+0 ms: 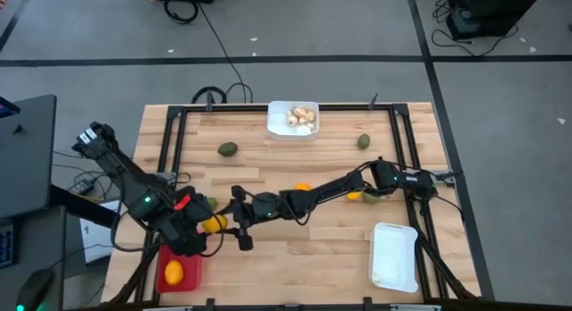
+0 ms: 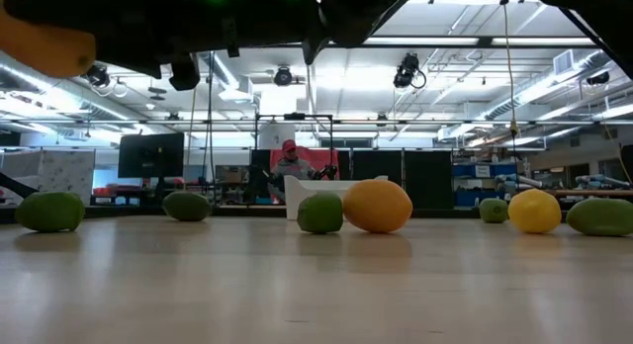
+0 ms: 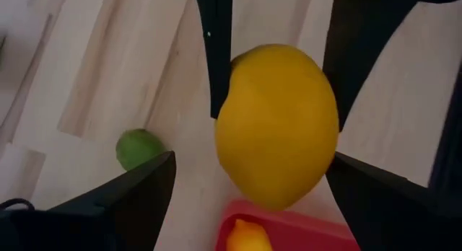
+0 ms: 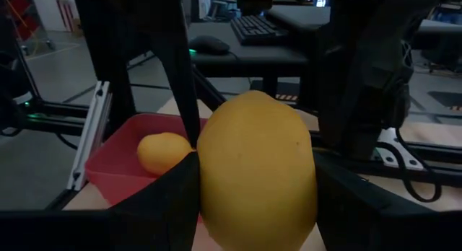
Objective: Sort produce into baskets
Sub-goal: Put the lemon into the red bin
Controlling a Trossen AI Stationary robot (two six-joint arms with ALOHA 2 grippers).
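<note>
A yellow lemon hangs in the air at the table's near left, just beyond the red basket, which holds one orange fruit. My right gripper reaches across from the right and is shut on the lemon. My left gripper is open, with a finger on either side of the lemon. One finger stands clear of it; whether the other touches, I cannot tell. A white basket at the far edge holds pale mushrooms. Another white basket stands at the near right. My right gripper pinches the lemon's two opposite sides between its two fingers. The fingers come level from the table's right side. The lemon is lifted clear of the table, above the wood just beyond the red basket's far edge.
Loose fruit lies on the wood: green ones toward the far side, an orange one mid-table, a yellow one and a green one under my right arm, and a green one beside my left gripper.
</note>
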